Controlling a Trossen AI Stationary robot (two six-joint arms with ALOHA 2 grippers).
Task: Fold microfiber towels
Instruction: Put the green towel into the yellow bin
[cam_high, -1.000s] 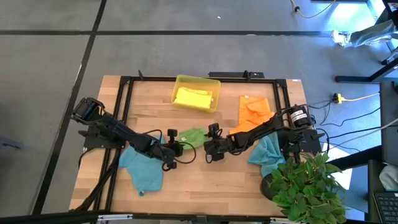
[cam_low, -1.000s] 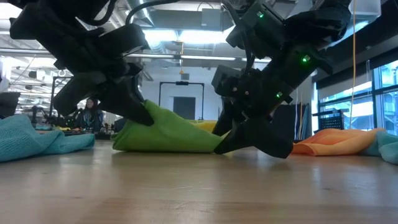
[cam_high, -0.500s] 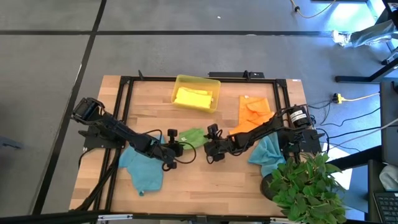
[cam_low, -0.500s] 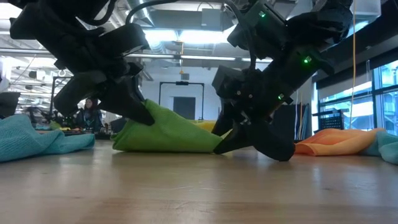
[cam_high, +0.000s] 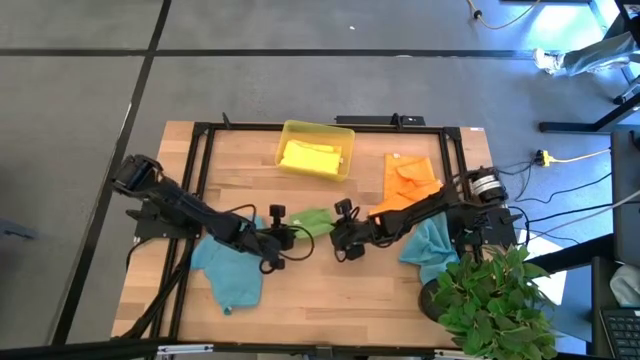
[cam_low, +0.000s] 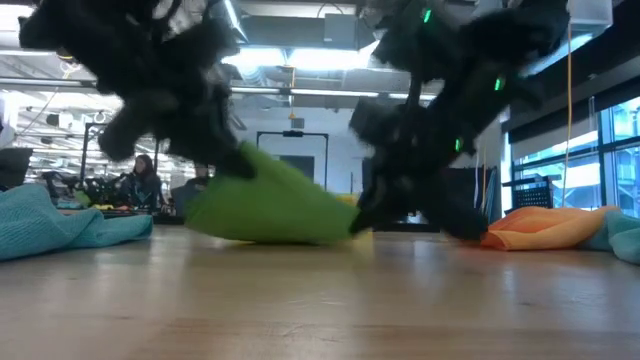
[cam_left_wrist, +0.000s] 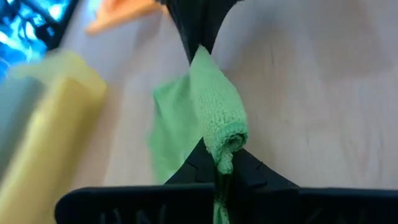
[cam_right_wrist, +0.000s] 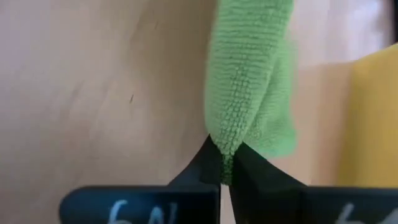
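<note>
A green microfiber towel is stretched between my two grippers at the table's middle. My left gripper is shut on its left end and my right gripper is shut on its right end. In the low view the towel sags between them, with its underside at or just above the tabletop. Each wrist view shows bunched green cloth running away from that arm's closed fingertips. My left gripper pinches a bunched, rolled-over end of the green towel between its two fingertips, in several layers. The fingers slant down from the table's left side. The cloth runs from them toward the other gripper, raised at this end. My right gripper pinches the towel's opposite end, a folded edge, between its two fingertips. The fingers slant down from the table's right side. The cloth leads away from them toward my left gripper, and this end sits low near the table.
A yellow tray holding yellow cloth stands at the far middle. An orange towel lies at the far right. One teal towel lies under the left arm and another under the right. A potted plant stands at the near right.
My right gripper has shut on the green towel's right end. Both grippers have come up slightly, and the towel's left end now stands higher than before. Its lower edge stays near the table.
</note>
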